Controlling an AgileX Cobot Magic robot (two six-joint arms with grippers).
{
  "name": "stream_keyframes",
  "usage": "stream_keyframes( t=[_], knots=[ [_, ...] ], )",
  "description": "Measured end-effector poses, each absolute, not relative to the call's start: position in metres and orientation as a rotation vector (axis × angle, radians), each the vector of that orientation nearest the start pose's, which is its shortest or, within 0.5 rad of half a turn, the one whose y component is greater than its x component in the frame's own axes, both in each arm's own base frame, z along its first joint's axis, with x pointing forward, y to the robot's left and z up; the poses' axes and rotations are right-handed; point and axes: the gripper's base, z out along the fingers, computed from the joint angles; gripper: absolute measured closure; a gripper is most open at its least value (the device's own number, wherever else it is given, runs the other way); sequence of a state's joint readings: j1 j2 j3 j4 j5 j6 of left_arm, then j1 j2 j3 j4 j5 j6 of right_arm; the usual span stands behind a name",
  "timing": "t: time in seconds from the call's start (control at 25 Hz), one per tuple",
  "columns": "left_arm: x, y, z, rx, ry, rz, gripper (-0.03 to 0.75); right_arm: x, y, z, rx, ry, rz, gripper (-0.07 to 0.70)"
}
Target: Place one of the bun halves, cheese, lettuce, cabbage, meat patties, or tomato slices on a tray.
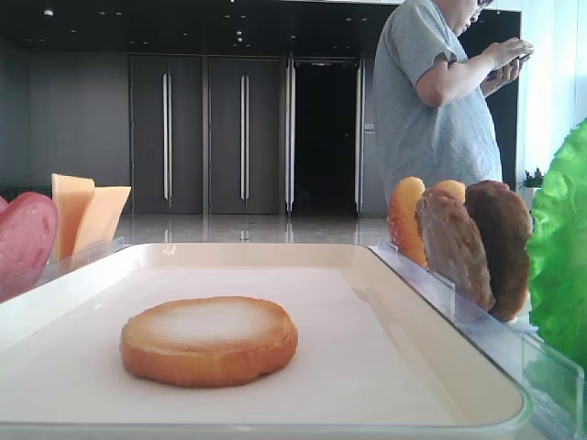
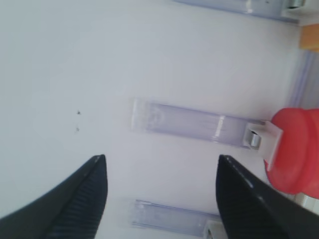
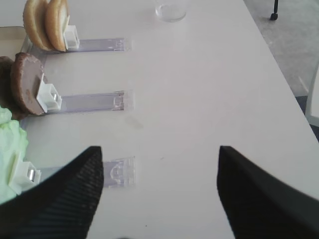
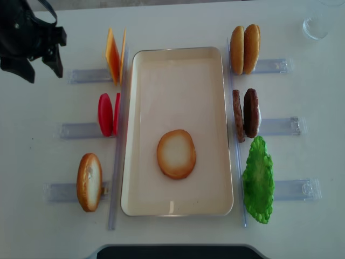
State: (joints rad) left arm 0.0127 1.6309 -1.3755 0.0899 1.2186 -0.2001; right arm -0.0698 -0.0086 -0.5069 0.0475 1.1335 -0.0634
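One bun half [image 4: 176, 154] is seen lying flat on the tray [image 4: 178, 208]. Left pincer [image 2: 162, 191] and right pincer [image 3: 160, 186] are both spread wide, empty, above the tabletop [image 3: 199, 89].

Buns [image 4: 176, 154] four; patties [image 4: 250, 113] two; tomato [image 4: 105, 114] two; cheese [image 4: 112, 55] two; lettuce [image 4: 258, 180] one

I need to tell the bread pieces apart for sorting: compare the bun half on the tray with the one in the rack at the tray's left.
The bun half on the tray lies flat, pale face up; the bun half in the left rack stands on edge. The first rests alone on the tray; the second is propped in a clear rack on the table, outside the tray. Both are round with golden-brown rims and paler faces.
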Motion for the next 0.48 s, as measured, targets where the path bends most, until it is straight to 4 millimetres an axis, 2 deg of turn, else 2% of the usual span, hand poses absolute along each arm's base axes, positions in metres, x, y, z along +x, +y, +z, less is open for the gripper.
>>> stream_keyframes(
  t=[0.2, 0.48],
  knots=[
    [0.321, 0.035, 0.293, -0.322, 2.935, 0.117, 0.201, -0.010, 0.005, 0.273, 0.002, 2.101, -0.023, 0.166],
    [0.321, 0.041, 0.293, -0.272, 2.938, 0.176, 0.201, -0.010, 0.005, 0.273, 0.002, 2.101, -0.023, 0.166]
  ],
)
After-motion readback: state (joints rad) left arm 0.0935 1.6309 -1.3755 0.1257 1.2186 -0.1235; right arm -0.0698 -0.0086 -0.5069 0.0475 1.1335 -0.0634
